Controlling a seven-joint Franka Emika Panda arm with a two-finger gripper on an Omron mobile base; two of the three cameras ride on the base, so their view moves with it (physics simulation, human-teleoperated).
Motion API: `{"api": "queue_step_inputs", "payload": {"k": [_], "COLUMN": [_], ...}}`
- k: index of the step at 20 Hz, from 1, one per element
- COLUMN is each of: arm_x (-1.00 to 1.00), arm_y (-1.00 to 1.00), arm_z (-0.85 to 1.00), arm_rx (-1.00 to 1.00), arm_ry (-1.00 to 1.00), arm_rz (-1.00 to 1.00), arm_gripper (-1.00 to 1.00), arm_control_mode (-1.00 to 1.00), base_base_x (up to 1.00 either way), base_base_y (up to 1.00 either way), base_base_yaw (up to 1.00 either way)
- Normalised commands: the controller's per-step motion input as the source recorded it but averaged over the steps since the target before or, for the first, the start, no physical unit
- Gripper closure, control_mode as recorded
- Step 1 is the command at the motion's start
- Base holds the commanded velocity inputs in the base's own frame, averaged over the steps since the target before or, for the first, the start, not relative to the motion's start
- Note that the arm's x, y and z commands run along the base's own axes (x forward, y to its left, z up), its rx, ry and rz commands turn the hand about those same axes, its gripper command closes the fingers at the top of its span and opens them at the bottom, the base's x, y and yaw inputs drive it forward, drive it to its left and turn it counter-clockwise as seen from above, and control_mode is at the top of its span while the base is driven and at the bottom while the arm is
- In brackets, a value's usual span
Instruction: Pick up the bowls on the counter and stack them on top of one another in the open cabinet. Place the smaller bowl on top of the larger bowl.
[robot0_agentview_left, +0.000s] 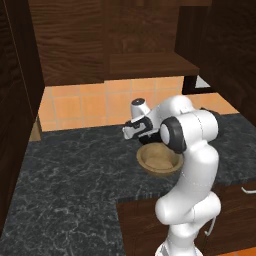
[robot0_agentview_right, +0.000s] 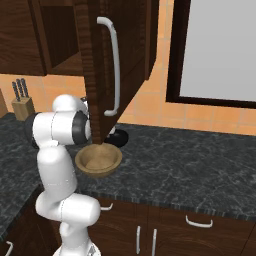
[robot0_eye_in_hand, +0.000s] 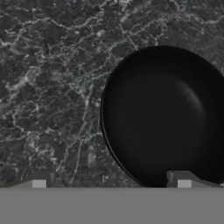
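The counter (robot0_agentview_left: 75, 175) was a dark grey-black marbled stone slab, smooth and threaded with faint pale veins. On it sat the larger bowl (robot0_agentview_left: 159, 160), wide and shallow, tan like turned wood, with a thick rounded rim and a lighter hollow inside. It rested upright near the front edge of the stone, partly hidden behind the white arm in the left base view. Just beyond it, toward the orange tiled wall (robot0_agentview_left: 90, 107), stood the smaller bowl (robot0_eye_in_hand: 168, 116), round, glossy and black, with a soft sheen across its deep curved interior. In the right base view a sliver of it showed behind the hanging door, close beside the tan bowl but apart from it.

The end effector (robot0_eye_in_hand: 111, 181) hovered above the stone with its jaws spread wide, holding nothing. One dark fingertip stood over the black bowl's near rim, the other over bare marble beside it.

Overhead hung the open cabinet (robot0_agentview_left: 150, 65), dark brown with a strong wood grain and a plain flat shelf. Its door (robot0_agentview_right: 107, 75) swung outward, carrying a long pale curved handle (robot0_agentview_right: 114, 70). A wooden knife block (robot0_agentview_right: 22, 106) stood against the wall at the far left.
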Motion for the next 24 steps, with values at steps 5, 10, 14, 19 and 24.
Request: {"api": "queue_step_inputs", "payload": {"k": [5, 10, 14, 19, 24], "arm_x": [0.41, 0.28, 0.01, 0.0, 0.0], "arm_y": [-0.01, -0.03, -0.29, -0.27, 0.0], "arm_z": [-0.2, -0.14, -0.13, -0.11, 0.0], "arm_rx": [-0.01, 0.0, 0.0, 0.0, 0.0], "arm_ry": [-0.02, 0.0, 0.0, -0.01, 0.0], "arm_rz": [0.0, 0.0, 0.0, 0.0, 0.0], "arm_gripper": [-1.0, -1.0, -1.0, 1.0, 1.0], "arm_control_mode": [-1.0, -1.0, -1.0, -1.0, -1.0], "base_base_x": [0.0, 0.0, 0.0, 0.0, 0.0], "base_base_y": [0.0, 0.0, 0.0, 0.0, 0.0], "base_base_yaw": [0.0, 0.0, 0.0, 0.0, 0.0]}}
